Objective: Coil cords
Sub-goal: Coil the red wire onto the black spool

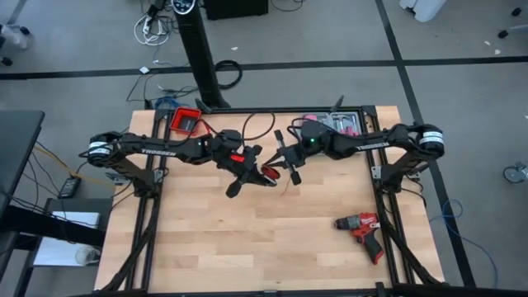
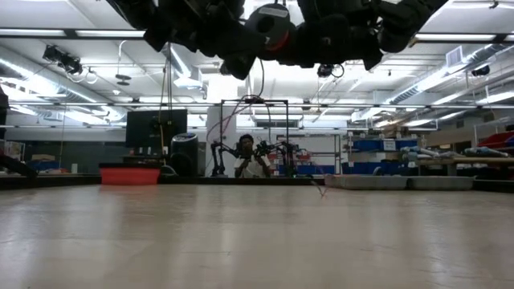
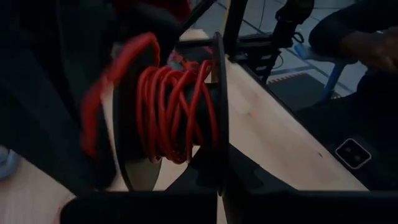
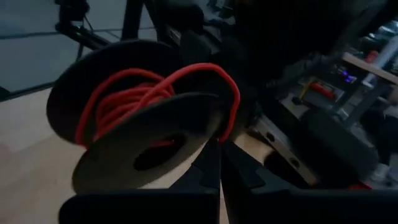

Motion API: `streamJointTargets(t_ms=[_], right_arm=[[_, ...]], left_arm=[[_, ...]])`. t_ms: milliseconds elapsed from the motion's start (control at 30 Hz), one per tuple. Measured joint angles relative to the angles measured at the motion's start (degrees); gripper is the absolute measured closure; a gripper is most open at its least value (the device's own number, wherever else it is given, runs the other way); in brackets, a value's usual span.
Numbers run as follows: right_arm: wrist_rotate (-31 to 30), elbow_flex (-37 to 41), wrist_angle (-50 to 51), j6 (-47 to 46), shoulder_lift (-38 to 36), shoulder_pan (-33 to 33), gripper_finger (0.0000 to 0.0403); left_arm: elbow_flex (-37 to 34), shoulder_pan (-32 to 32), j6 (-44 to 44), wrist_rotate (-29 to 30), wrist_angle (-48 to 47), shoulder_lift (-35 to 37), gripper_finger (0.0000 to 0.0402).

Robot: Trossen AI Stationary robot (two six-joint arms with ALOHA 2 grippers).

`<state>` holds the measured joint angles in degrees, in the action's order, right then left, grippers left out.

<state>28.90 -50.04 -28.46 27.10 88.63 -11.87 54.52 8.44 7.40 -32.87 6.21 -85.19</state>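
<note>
Above the table's (image 1: pixel 247 247) middle, toward its back edge, the closed left (image 1: pixel 257 172) gripper grips a black spool (image 3: pixel 171 118) wound with red cord (image 3: pixel 174 112), and the closed right gripper pinches the cord.

Both arms reach inward above mid-table, left claw (image 1: pixel 257 175) and right claw (image 1: pixel 289 167) closed.

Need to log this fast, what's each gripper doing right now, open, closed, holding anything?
Left gripper: closed, at the black spool of red cord, above the table's middle.
Right gripper: closed on the loose red cord coming off the spool.
</note>
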Motion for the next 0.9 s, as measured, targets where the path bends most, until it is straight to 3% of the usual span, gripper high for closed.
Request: streamJointTargets(t_ms=[433, 900], right_arm=[[3.4, -0.6, -0.1, -4.4, 1.2, 1.5, 0.0401], [10.0, -0.6, 10.4, -10.1, 1.2, 0.5, 0.0387]], left_arm=[[0.0, -0.2, 8.9, 0.7, 6.2, 0.0, 0.0396], [0.0, -0.4, 17.6, 8.1, 7.3, 0.1, 0.0396]])
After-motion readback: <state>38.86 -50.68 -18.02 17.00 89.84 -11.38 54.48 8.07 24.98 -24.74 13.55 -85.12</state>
